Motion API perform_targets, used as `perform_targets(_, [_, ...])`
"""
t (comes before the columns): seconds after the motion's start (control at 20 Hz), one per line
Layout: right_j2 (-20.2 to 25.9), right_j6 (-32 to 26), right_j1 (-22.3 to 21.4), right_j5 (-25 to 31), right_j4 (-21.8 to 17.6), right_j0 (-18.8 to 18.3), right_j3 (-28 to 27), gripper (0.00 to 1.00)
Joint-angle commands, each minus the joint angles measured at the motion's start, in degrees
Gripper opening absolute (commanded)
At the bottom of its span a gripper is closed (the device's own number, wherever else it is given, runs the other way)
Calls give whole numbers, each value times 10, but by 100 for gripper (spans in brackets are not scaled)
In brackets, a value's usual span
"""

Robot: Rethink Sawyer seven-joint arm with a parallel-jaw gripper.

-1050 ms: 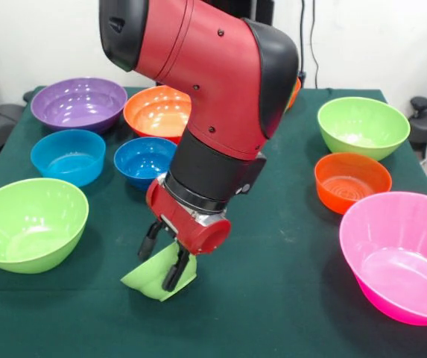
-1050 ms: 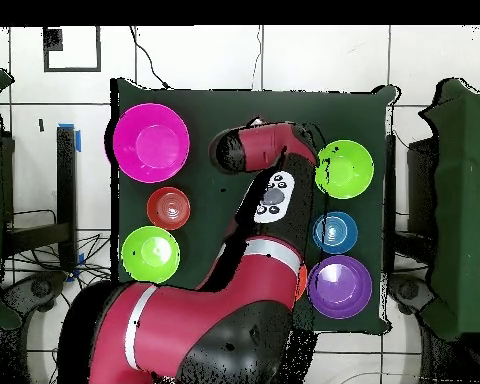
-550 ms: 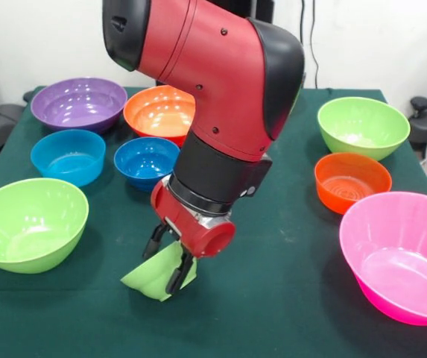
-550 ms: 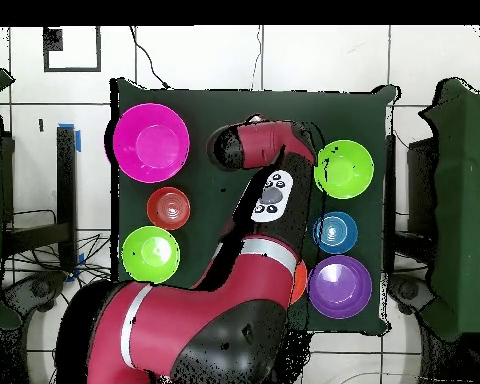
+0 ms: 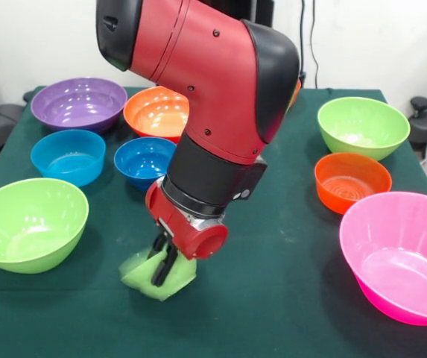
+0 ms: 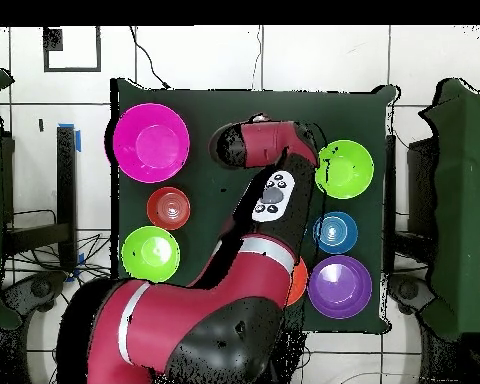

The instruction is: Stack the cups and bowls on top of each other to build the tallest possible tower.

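Observation:
My gripper [image 5: 162, 264] is low over the table's near middle, its black fingers shut on the rim of a small lime green cup [image 5: 153, 277] that lies tilted on the cloth. The other cups and bowls stand singly. On the left are a purple bowl [image 5: 79, 103], an orange bowl [image 5: 156, 112], a light blue bowl [image 5: 68, 155], a blue bowl [image 5: 144, 159] and a large lime bowl [image 5: 28, 222]. The tower is hidden; only an orange edge [image 5: 296, 91] peeks out behind the arm. In the overhead view the wrist [image 6: 246, 145] covers the gripper.
On the right stand a lime bowl [image 5: 363, 125], a small orange bowl [image 5: 352, 180] and a big pink bowl [image 5: 399, 253]. The arm's thick red forearm [image 5: 213, 82] hangs over the table's middle. The green cloth [image 5: 273, 298] ends close in front of the cup.
The fingers, which straddled the cup's rim wide apart, have drawn together on it. The wrist has moved slightly and the cup has shifted a little.

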Motion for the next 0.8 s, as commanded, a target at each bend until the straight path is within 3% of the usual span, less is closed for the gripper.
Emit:
perform_targets(0.05, [12, 99, 32, 77, 49, 22, -36, 0])
perform_targets(0.8, [-17, 89, 57, 91, 125, 29, -56, 0])
